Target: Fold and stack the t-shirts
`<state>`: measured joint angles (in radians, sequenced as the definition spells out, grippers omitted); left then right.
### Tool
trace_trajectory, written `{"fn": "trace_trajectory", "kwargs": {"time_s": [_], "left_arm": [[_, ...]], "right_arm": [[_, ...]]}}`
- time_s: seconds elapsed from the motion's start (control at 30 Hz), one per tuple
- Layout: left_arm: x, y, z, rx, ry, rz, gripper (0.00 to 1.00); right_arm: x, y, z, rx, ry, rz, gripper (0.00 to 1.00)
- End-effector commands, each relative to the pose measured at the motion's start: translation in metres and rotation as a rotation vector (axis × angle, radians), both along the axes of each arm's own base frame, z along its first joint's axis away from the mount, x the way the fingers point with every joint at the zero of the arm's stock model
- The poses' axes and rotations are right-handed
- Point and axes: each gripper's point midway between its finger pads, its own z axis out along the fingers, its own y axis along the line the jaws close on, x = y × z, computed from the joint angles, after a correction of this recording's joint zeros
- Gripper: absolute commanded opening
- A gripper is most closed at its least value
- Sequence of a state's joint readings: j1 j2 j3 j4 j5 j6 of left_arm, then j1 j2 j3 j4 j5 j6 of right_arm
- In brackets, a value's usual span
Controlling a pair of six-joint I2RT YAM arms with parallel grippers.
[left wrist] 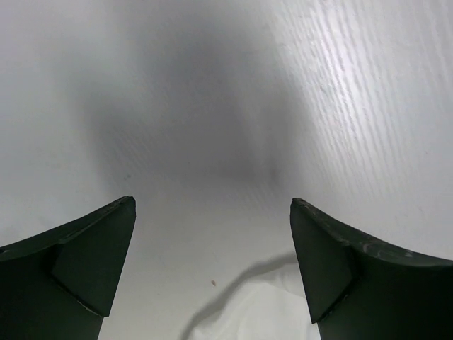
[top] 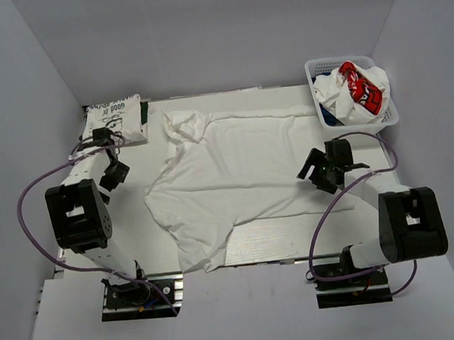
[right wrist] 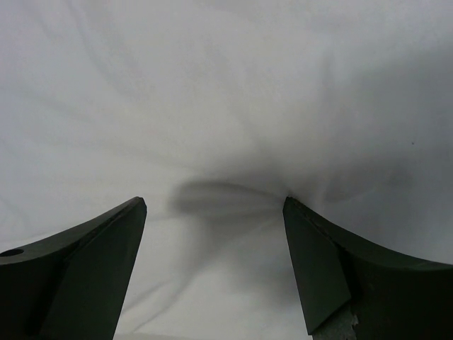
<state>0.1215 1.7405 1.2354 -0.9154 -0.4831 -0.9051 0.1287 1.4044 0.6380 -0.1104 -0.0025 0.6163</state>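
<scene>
Left pincer point(top: 114, 173) first: its 2 fingers point(left wrist: 85, 255) stand spread wide, nothing between them, white table point(left wrist: 297, 92) under the gap and an edge of white cloth by the right finger. In the top view it hangs out at the table's left side. Just beyond it lies a folded white t-shirt point(top: 115, 116) with black lettering across the top. Off to its right, apart from the tips, is the big white t-shirt point(top: 242, 165).

Over to the right pincer point(top: 316, 174): jaws apart here too, gripping nothing. It sits over the right-hand part of that same big white t-shirt, and the wrist camera shows white cloth point(right wrist: 212, 85) filling everything beneath and ahead of the fingers point(right wrist: 322, 262). A small shadowed pucker with creases fanning out lies right between the 2 tips. Whether the tips actually press the cloth I cannot tell.

The big shirt runs from under this pincer away to its left, 1 sleeve bunched at the far left corner, the lower left part hanging toward the near table edge.

Beyond and to the right of the right pincer, well apart, stands a white lattice basket point(top: 312, 73) holding a crumpled white t-shirt with a red patch point(top: 360, 87).
</scene>
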Motion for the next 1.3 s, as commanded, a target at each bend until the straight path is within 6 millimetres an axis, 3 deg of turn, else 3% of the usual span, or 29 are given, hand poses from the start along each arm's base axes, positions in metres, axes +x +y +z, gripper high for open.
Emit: {"fn": "trace_trajectory", "kwargs": {"time_s": [0.0, 0.07, 0.13, 0.2, 0.27, 0.33, 0.37, 0.4, 0.43, 0.47, 0.5, 0.53, 0.57, 0.6, 0.63, 0.67, 0.7, 0.73, 0.8, 0.83, 0.87, 0.9, 0.93, 1.03, 1.07, 1.17, 1.23, 1.27], "left_arm": [[0.027, -0.027, 0.018, -0.156, -0.172, -0.097, 1.00], [0.055, -0.056, 0.032, -0.219, -0.269, -0.300, 0.98], [0.068, -0.089, 0.048, -0.308, -0.375, -0.451, 0.98], [0.085, -0.119, 0.073, -0.324, -0.490, -0.609, 0.99], [0.092, -0.138, 0.086, -0.320, -0.520, -0.710, 0.99], [0.102, -0.178, 0.107, -0.360, -0.559, -0.848, 0.99], [0.113, -0.193, 0.114, -0.363, -0.573, -0.907, 0.99], [0.112, -0.222, 0.114, -0.391, -0.567, -0.972, 0.99], [0.114, -0.237, 0.112, -0.397, -0.558, -1.010, 0.99], [0.126, -0.251, 0.123, -0.383, -0.581, -1.035, 0.99], [0.125, -0.270, 0.095, -0.407, -0.497, -1.058, 0.99], [0.127, -0.279, 0.085, -0.411, -0.464, -1.082, 0.99], [0.137, -0.289, 0.091, -0.405, -0.468, -1.094, 0.99], [0.141, -0.290, 0.081, -0.389, -0.431, -1.083, 0.99], [0.141, -0.290, 0.056, -0.384, -0.358, -1.070, 0.99], [0.150, -0.291, 0.059, -0.370, -0.370, -1.066, 0.99], [0.152, -0.292, 0.052, -0.372, -0.360, -1.064, 0.99], [0.157, -0.294, 0.047, -0.371, -0.367, -1.065, 0.99], [0.164, -0.296, 0.036, -0.374, -0.352, -1.063, 0.99], [0.166, -0.297, 0.031, -0.375, -0.345, -1.062, 0.99], [0.171, -0.299, 0.030, -0.373, -0.353, -1.063, 0.99], [0.170, -0.298, 0.013, -0.375, -0.319, -1.066, 0.99], [0.176, -0.293, 0.013, -0.365, -0.315, -1.052, 0.99], [0.189, -0.268, -0.004, -0.305, -0.265, -0.972, 0.99], [0.194, -0.234, -0.010, -0.199, -0.216, -0.882, 0.99], [0.209, -0.178, -0.011, -0.035, -0.176, -0.756, 0.99], [0.219, -0.163, -0.005, -0.028, -0.200, -0.724, 0.99], [0.223, -0.146, -0.015, -0.028, -0.185, -0.694, 0.99]], "right_arm": [[-0.062, -0.029, -0.037, -0.111, 0.236, -0.016, 0.85], [-0.048, -0.021, -0.015, -0.109, 0.139, 0.072, 0.85], [-0.038, -0.007, 0.003, -0.086, 0.061, 0.155, 0.85], [-0.020, -0.006, 0.044, -0.141, -0.083, 0.178, 0.90], [-0.015, -0.014, 0.063, -0.196, -0.136, 0.163, 0.90], [-0.009, -0.010, 0.084, -0.211, -0.191, 0.174, 0.90], [-0.008, -0.009, 0.085, -0.217, -0.189, 0.176, 0.90], [-0.007, -0.002, 0.083, -0.215, -0.184, 0.198, 0.90], [-0.002, 0.004, 0.086, -0.194, -0.202, 0.214, 0.90], [-0.001, 0.010, 0.084, -0.178, -0.204, 0.233, 0.90], [-0.002, 0.019, 0.072, -0.163, -0.170, 0.263, 0.90], [0.007, 0.026, 0.074, -0.143, -0.201, 0.266, 0.90], [0.011, 0.029, 0.070, -0.134, -0.206, 0.262, 0.90], [0.015, 0.037, 0.064, -0.114, -0.190, 0.286, 0.90], [0.021, 0.041, 0.056, -0.112, -0.179, 0.287, 0.90], [0.024, 0.042, 0.045, -0.107, -0.146, 0.281, 0.90], [0.033, 0.045, 0.050, -0.103, -0.158, 0.277, 0.90], [0.033, 0.047, 0.033, -0.106, -0.108, 0.279, 0.90], [0.043, 0.038, 0.033, -0.129, -0.070, 0.197, 0.90], [0.041, 0.036, 0.016, -0.143, -0.018, 0.194, 0.90], [0.044, 0.035, 0.015, -0.145, -0.012, 0.174, 0.90], [0.046, 0.034, 0.014, -0.143, -0.006, 0.160, 0.90], [0.044, 0.032, 0.006, -0.145, 0.017, 0.147, 0.90], [0.040, 0.026, -0.005, -0.158, 0.057, 0.114, 0.90], [0.041, 0.024, -0.007, -0.159, 0.065, 0.106, 0.90], [0.038, 0.023, -0.017, -0.159, 0.104, 0.113, 0.90], [0.036, 0.021, -0.021, -0.160, 0.121, 0.121, 0.90], [0.034, 0.020, -0.025, -0.166, 0.136, 0.117, 0.90]]}}
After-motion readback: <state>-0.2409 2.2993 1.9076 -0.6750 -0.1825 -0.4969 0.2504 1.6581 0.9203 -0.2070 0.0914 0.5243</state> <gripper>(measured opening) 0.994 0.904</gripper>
